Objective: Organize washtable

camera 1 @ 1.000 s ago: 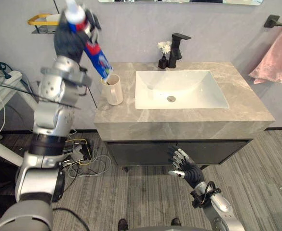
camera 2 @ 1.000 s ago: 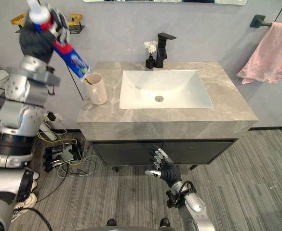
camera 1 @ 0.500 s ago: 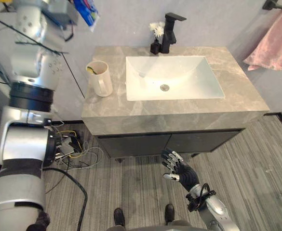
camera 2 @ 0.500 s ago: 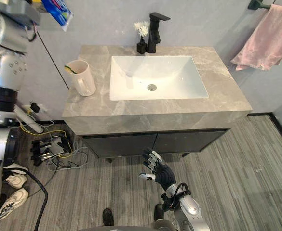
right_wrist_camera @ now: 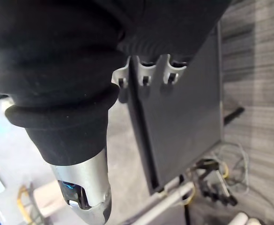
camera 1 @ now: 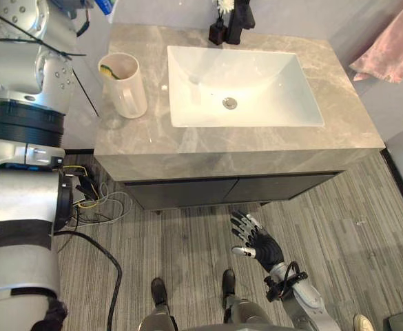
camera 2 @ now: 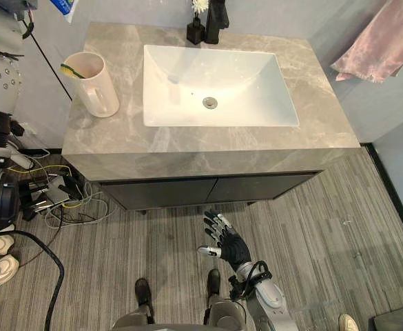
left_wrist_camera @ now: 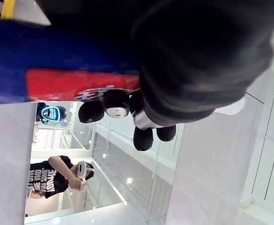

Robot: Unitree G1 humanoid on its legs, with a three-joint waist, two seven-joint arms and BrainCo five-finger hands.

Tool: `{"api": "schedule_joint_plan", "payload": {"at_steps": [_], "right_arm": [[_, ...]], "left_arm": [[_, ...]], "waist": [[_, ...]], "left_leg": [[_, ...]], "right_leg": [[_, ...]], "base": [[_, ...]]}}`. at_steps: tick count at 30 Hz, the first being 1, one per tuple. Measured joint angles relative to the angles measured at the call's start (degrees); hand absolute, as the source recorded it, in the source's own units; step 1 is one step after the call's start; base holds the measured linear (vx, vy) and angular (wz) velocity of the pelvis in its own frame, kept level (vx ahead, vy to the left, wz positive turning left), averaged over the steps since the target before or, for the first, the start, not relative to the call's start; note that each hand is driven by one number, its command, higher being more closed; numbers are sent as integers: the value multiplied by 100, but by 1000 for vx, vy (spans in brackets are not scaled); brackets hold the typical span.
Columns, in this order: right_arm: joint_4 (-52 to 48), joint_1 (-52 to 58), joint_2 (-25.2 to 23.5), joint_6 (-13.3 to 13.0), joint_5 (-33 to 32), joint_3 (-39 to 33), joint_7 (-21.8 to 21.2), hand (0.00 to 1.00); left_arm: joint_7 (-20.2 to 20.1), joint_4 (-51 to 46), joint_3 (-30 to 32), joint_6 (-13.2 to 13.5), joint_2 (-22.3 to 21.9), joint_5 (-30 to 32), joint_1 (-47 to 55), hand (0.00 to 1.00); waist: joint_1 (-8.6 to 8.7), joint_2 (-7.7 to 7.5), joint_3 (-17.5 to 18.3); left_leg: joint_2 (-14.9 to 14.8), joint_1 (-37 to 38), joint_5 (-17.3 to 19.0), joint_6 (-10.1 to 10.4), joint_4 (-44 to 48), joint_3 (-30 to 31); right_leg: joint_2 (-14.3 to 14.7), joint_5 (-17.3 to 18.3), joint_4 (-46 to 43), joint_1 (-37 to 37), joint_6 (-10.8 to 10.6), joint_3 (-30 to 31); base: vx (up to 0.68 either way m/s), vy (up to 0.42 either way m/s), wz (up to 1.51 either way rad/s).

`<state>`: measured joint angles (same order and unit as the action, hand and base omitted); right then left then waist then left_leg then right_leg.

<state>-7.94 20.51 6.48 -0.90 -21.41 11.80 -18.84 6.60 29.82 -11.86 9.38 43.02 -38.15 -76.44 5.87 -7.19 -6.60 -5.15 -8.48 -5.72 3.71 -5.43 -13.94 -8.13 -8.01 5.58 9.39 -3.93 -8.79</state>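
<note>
- Left eye view: the white mug point(camera 1: 125, 86) stands at the left end of the countertop point(camera 1: 256, 148), beside the sink point(camera 1: 246, 86), with a toothbrush point(camera 1: 108, 70) in it. The left arm reaches up at the far left, where the blue end of the toothpaste tube point(camera 1: 106, 5) shows.
- Right eye view: the right hand point(camera 2: 227, 243) hangs low in front of the cabinet point(camera 2: 187, 189), fingers spread wide and holding nothing.
- Left wrist view: the left hand point(left_wrist_camera: 148, 119) is curled round the blue-and-red tube; the white print on it is too blurred to read.
- Right wrist view: straight fingers face the dark cabinet.
</note>
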Motion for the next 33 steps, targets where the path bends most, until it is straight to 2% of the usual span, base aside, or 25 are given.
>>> {"api": "schedule_joint_plan", "payload": {"at_steps": [6, 11, 15, 33], "right_arm": [[3, 19, 0, -32, -145, 3, 5, 0], [60, 21, -1, -31, -387, 3, 16, 0], [94, 31, 1, -31, -376, 6, 15, 0], [94, 126, 4, -36, -258, 10, 135, 0]], "left_arm": [[3, -8, 0, 0, -1, 289, 0, 100], [31, -14, 0, 0, -5, 300, 1, 100], [108, -114, 0, 0, -29, 530, 139, 100], [106, -119, 5, -4, -458, 634, 458, 100]], "waist": [[18, -24, -91], [15, -24, -104], [-5, -44, -235], [-21, -39, -401]], "left_leg": [[1, -6, 0, 0, 0, 18], [2, -20, 0, -1, 0, 57], [12, -25, -14, -16, -1, 148], [14, -72, -24, -28, 0, 232]], "right_leg": [[-2, 0, 0, -5, 0, -27], [-2, 0, 1, -14, -1, -71], [-9, 0, 1, -63, -1, -185], [-7, 1, 1, -70, -2, -295]], "base": [[-1, -1, 1], [0, -5, 3], [-12, -1, 10], [-3, 0, 2]]}}
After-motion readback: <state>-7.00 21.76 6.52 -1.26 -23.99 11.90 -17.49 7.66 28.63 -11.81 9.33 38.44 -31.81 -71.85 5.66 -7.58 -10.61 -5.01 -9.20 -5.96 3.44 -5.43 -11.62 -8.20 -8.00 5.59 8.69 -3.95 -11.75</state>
